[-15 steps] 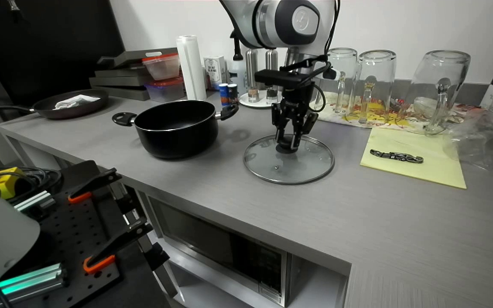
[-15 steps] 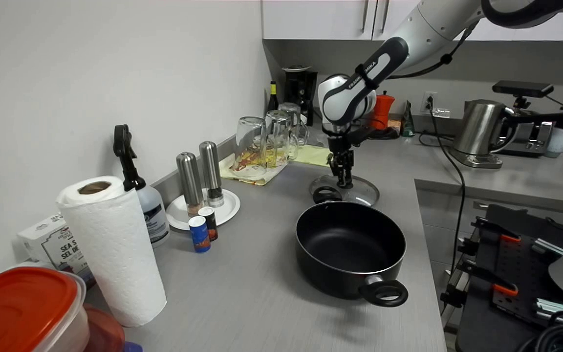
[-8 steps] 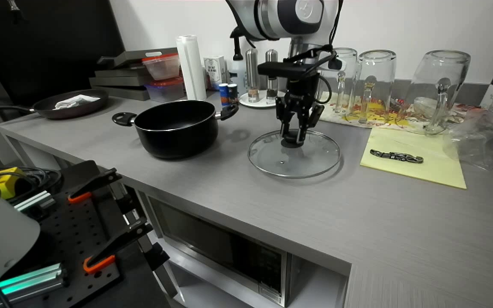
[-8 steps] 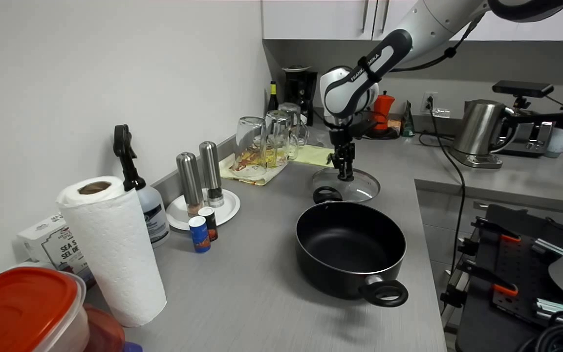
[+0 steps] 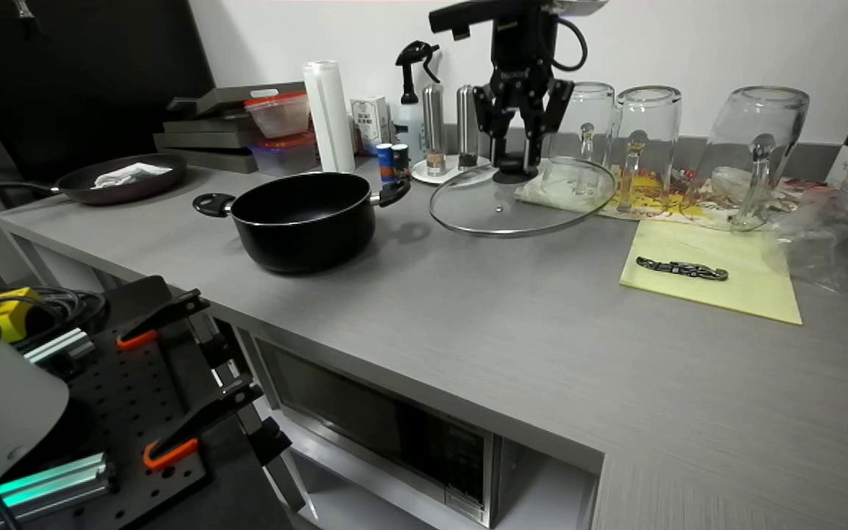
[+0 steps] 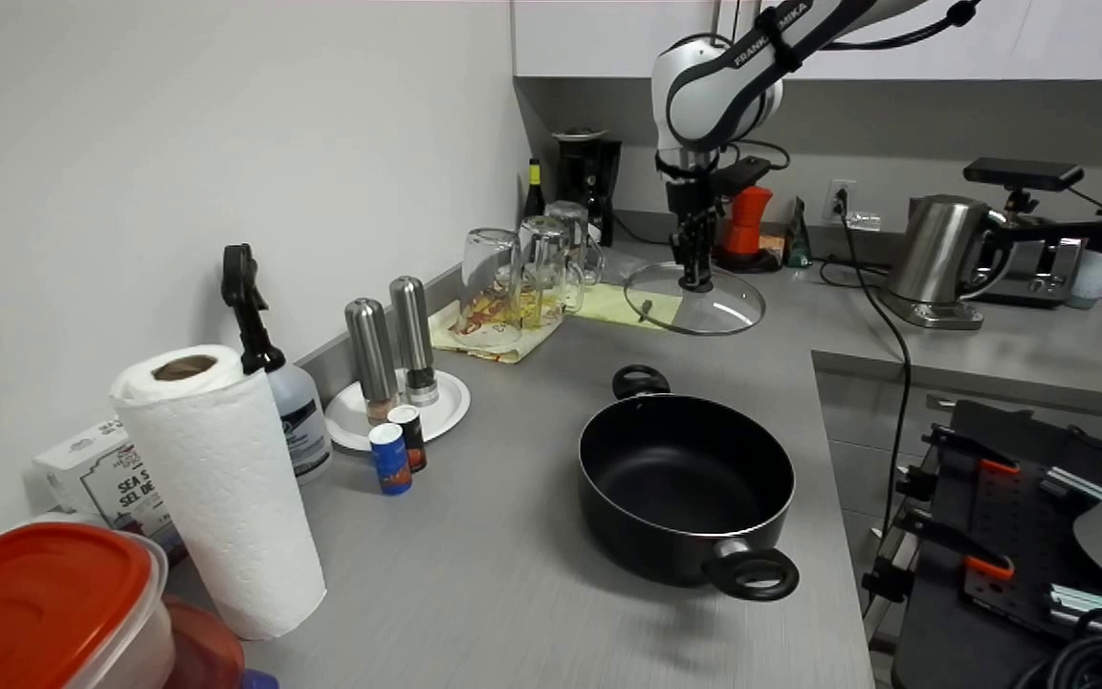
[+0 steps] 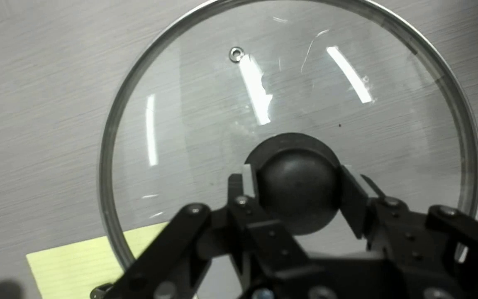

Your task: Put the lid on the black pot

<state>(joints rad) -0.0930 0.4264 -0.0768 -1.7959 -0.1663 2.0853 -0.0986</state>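
Observation:
The black pot (image 5: 306, 246) stands open on the counter, and it also shows in an exterior view (image 6: 675, 557). The clear-glass lid (image 5: 468, 206) hangs in the air above the counter beside the pot, slightly tilted. It also shows in an exterior view (image 6: 731, 308), beyond the pot's far handle. My gripper (image 5: 514, 158) is shut on the lid's black centre knob from above, and it shows in an exterior view (image 6: 694, 277). In the wrist view the fingers (image 7: 297, 182) touch both sides of the knob, and the lid's glass (image 7: 206, 124) spreads out beyond them.
Upturned glass mugs (image 5: 637, 140) stand on a patterned cloth behind the lid. A yellow sheet (image 5: 726, 298) with a dark metal item lies to the side. Two steel mills (image 6: 372, 359), small shakers (image 6: 390, 459) and a paper towel roll (image 6: 221, 498) stand along the wall.
The lid was on the counter, with my gripper on its knob. Gripper and lid have risen well above the counter and tilted slightly. The pot has not moved.

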